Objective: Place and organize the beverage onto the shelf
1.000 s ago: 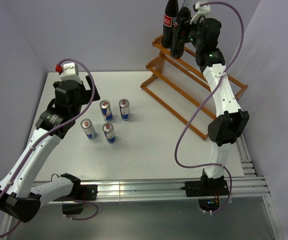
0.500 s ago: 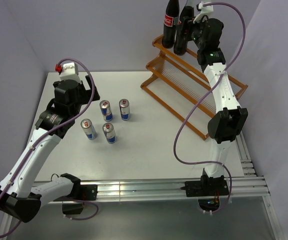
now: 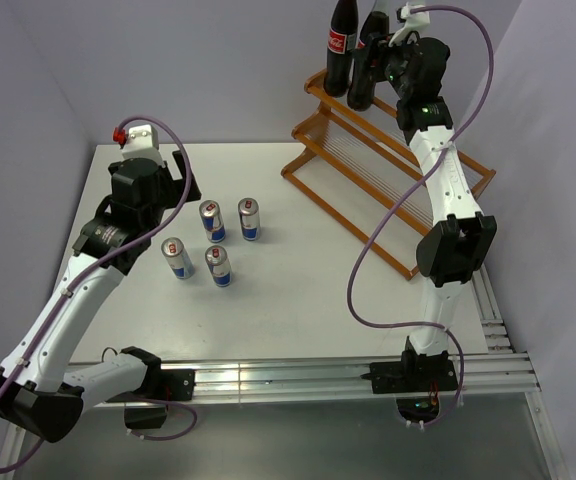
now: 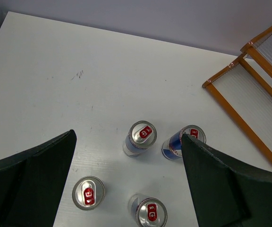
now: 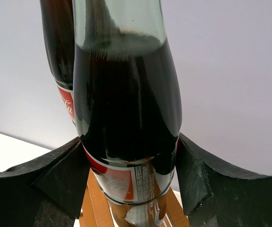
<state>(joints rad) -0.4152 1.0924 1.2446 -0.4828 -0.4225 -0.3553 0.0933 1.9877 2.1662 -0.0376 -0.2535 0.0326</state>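
Two dark cola bottles stand side by side at the far left end of the shelf's [image 3: 368,170] upper tier. My right gripper [image 3: 376,62] is shut on the nearer cola bottle [image 3: 364,75]; the other bottle [image 3: 340,45] is just left of it. In the right wrist view my fingers press both sides of the held bottle [image 5: 126,104], the second bottle [image 5: 60,56] behind it. Four silver-blue cans [image 3: 211,220] [image 3: 250,218] [image 3: 176,257] [image 3: 218,265] stand on the table. My left gripper [image 4: 127,136] hovers open above them, touching none.
The orange-brown shelf runs diagonally from back centre to the right edge, and its lower tier [image 4: 249,101] holds nothing. The white table [image 3: 298,290] ends at an aluminium rail [image 3: 298,375] in front. Grey walls close in the back and both sides.
My right gripper has carried the held bottle a little to the right, away from the other bottle. The left arm and the cans have not moved.
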